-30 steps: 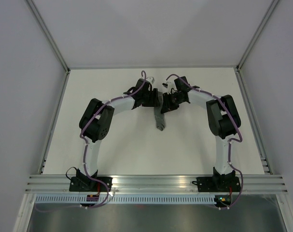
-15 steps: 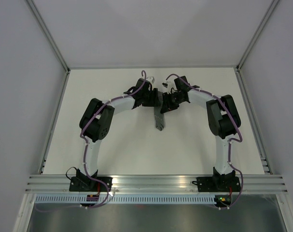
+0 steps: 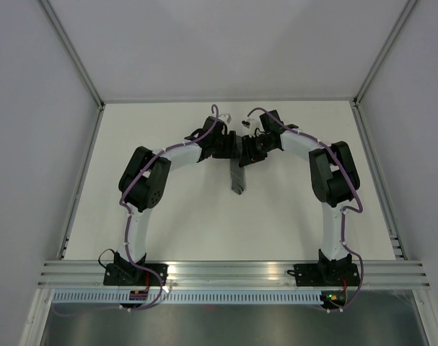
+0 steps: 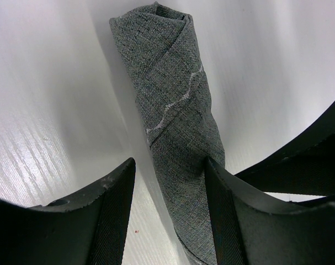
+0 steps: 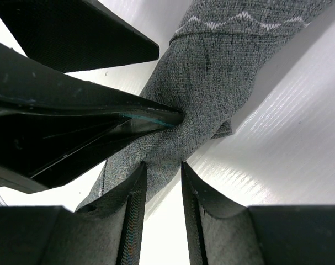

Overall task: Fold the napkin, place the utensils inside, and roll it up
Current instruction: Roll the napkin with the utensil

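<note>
The napkin (image 3: 237,180) is a tight dark grey roll lying on the white table, its near end pointing toward the arm bases. In the left wrist view the roll (image 4: 178,110) shows pale stitching and runs between the spread fingers of my left gripper (image 4: 170,163), touching only the right finger (image 4: 222,210). My right gripper (image 5: 163,164) stands with a narrow gap, its fingertips at the edge of the roll (image 5: 211,83). Both grippers meet at the roll's far end, my left gripper (image 3: 231,151) beside my right gripper (image 3: 244,156). No utensils show.
The white table (image 3: 168,216) is walled by pale panels with metal posts at the far corners. An aluminium rail (image 3: 233,272) runs along the near edge with both arm bases on it. The small white pieces at the grippers are parts of them.
My right wrist has shifted slightly toward the far side and left. The roll's near end has shifted slightly left and away from the bases. The left arm has barely moved.
</note>
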Robot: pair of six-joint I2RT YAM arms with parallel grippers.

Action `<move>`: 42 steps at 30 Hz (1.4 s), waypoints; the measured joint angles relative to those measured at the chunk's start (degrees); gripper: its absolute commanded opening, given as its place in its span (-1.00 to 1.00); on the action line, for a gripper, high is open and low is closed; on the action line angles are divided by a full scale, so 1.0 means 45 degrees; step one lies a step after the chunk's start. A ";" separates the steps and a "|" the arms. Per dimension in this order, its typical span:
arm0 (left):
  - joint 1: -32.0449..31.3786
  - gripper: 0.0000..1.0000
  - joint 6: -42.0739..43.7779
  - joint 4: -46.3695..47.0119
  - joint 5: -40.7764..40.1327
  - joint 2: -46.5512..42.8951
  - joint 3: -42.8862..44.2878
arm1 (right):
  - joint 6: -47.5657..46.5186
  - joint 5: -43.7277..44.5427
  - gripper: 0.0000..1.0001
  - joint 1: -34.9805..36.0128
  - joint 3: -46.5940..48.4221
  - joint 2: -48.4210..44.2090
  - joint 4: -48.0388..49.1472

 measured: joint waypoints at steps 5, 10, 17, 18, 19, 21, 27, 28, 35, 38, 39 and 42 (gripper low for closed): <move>0.0000 0.18 0.0000 -0.0019 0.0000 -0.0024 0.0000 | 0.0000 0.0000 -0.25 0.0000 0.0151 0.0000 -0.0102; 0.0000 0.20 0.0005 -0.0097 0.0000 -0.0165 0.0005 | -0.0010 0.0000 -0.25 0.0000 0.0248 0.0000 -0.0189; 0.0000 0.21 0.0010 -0.0199 0.0005 -0.0505 0.0044 | -0.0049 0.0000 -0.25 -0.0005 0.0345 0.0000 -0.0267; 0.0000 0.21 0.0010 -0.0199 0.0000 -0.0505 0.0068 | -0.0049 0.0000 -0.25 -0.0005 0.0350 0.0000 -0.0287; 0.0000 0.21 0.0010 -0.0199 0.0000 -0.0510 0.0112 | -0.0049 0.0000 -0.25 -0.0005 0.0350 0.0000 -0.0287; 0.0000 0.21 0.0010 -0.0209 0.0000 -0.0510 0.0146 | -0.0049 0.0000 -0.24 -0.0005 0.0359 0.0000 -0.0316; 0.0000 0.21 0.0015 -0.0223 -0.0010 -0.0510 0.0151 | -0.0053 0.0000 -0.24 -0.0005 0.0495 0.0000 -0.0427; 0.0000 0.21 0.0015 -0.0223 -0.0010 -0.0510 0.0151 | -0.0053 0.0000 -0.24 -0.0005 0.0520 0.0000 -0.0427; 0.0107 0.22 0.0019 -0.0335 -0.0024 -0.0641 0.0151 | -0.0053 -0.0010 -0.24 -0.0063 0.0622 -0.0044 -0.0481; 0.0262 0.22 0.0019 -0.0578 -0.0019 -0.1044 0.0151 | -0.0049 -0.0102 -0.24 -0.0155 0.0714 -0.0131 -0.0525; 0.0335 0.22 0.0019 -0.0641 -0.0015 -0.1268 0.0151 | -0.0049 -0.0126 -0.24 -0.0199 0.0729 -0.0204 -0.0544; 0.0549 0.23 0.0102 -0.0894 -0.0015 -0.2191 0.0131 | -0.0044 -0.0301 -0.21 -0.0442 0.0729 -0.0733 -0.0617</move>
